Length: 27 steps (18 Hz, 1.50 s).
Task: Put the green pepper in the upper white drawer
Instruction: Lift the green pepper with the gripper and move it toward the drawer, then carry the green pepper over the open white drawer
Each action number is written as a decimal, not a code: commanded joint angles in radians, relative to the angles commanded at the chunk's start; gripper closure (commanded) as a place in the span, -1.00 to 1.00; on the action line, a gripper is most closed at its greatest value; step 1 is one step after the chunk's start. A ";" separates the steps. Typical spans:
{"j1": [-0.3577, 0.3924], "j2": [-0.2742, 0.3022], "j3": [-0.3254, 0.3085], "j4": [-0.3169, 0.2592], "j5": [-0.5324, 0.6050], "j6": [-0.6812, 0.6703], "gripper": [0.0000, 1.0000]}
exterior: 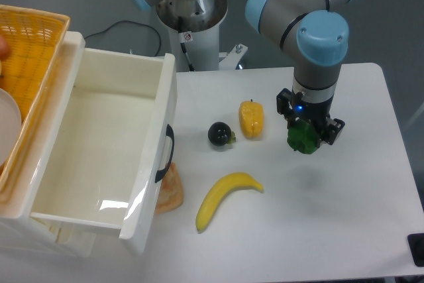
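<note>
Green pepper [303,137] is held clamped between the fingers of the gripper [306,138], apparently lifted above the tabletop [344,217] near its right edge. White and open, the upper white drawer [99,150] lies well off toward the left edge, so a leftward carry across the table is called for.

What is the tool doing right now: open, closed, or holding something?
Tool: closed on the green pepper, held above the table.
</note>
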<state>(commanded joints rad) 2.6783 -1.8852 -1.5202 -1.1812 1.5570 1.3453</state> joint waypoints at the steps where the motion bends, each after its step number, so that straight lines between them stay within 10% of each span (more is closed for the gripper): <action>1: 0.000 -0.008 0.000 -0.002 -0.002 -0.002 0.71; 9: 0.017 0.021 0.015 -0.003 -0.132 -0.095 0.71; 27: -0.135 0.274 -0.006 0.003 -0.433 -0.537 0.72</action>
<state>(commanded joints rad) 2.5435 -1.6108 -1.5262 -1.1781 1.1245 0.8085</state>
